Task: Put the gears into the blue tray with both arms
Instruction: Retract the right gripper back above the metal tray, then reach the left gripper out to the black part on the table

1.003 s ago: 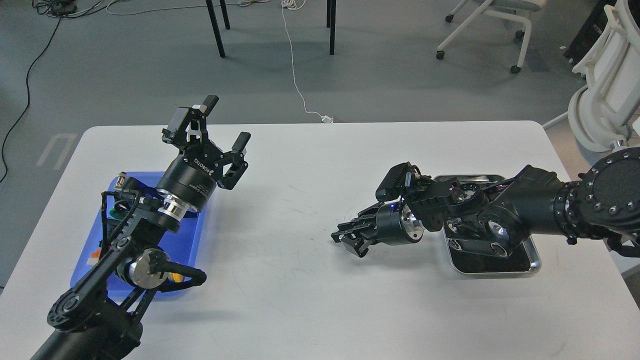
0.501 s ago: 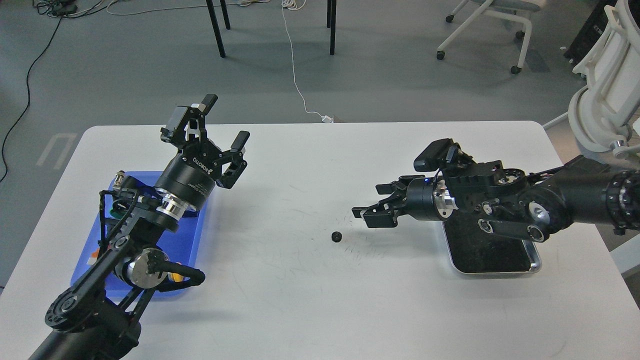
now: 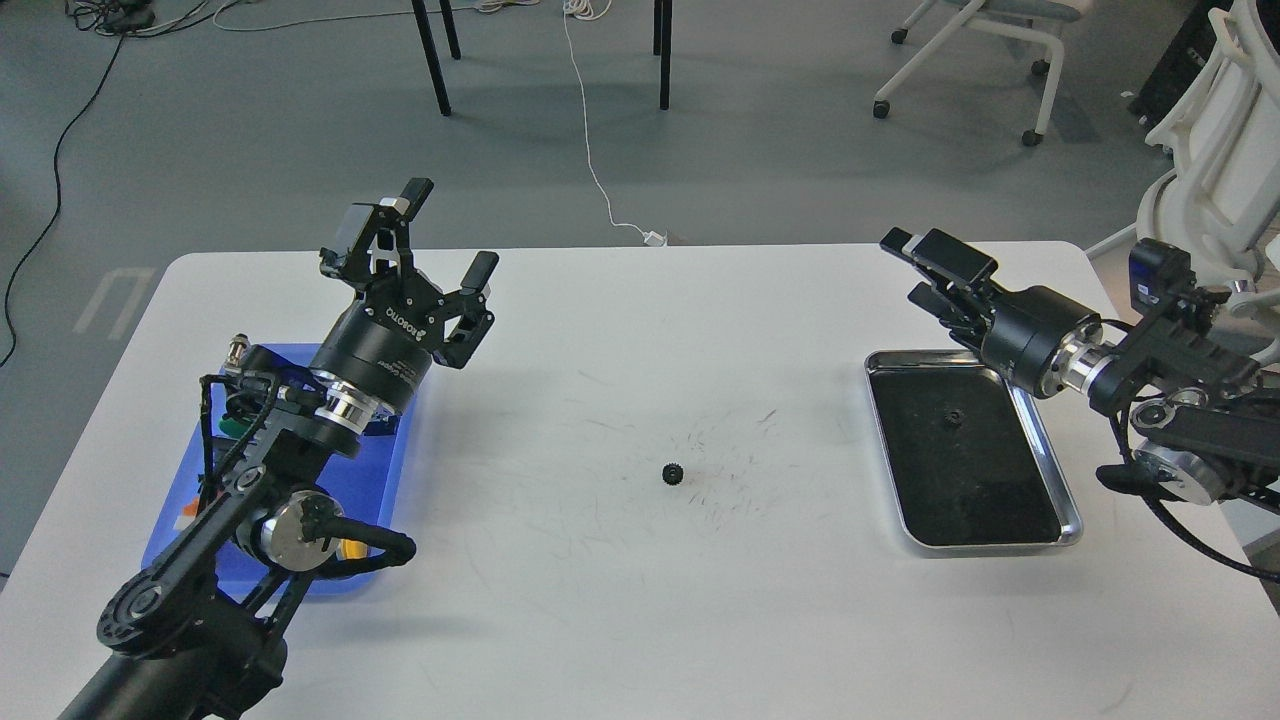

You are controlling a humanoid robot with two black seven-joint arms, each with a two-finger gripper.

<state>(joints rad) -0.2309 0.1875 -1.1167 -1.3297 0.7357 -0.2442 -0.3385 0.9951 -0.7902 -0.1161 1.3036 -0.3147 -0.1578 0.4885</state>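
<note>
One small black gear [image 3: 673,473] lies alone on the white table near its middle. A second gear [image 3: 953,418] rests on the black lining of the silver tray [image 3: 1070,500] at the right. The blue tray [image 3: 395,470] sits at the left, mostly covered by my left arm. My left gripper [image 3: 452,228] hangs open above the table just beyond the blue tray's far end, holding nothing. My right gripper [image 3: 905,268] is raised over the far edge of the silver tray, pointing left, open and empty.
Coloured push-button parts, green [image 3: 232,428] and yellow [image 3: 350,550], lie in the blue tray under my left arm. Scuff marks surround the middle gear. Chairs, table legs and cables stand on the floor beyond the table's far edge.
My right gripper let a gear go on the middle of the table, then pulled back right and up to the silver tray's far side. My left arm barely moved.
</note>
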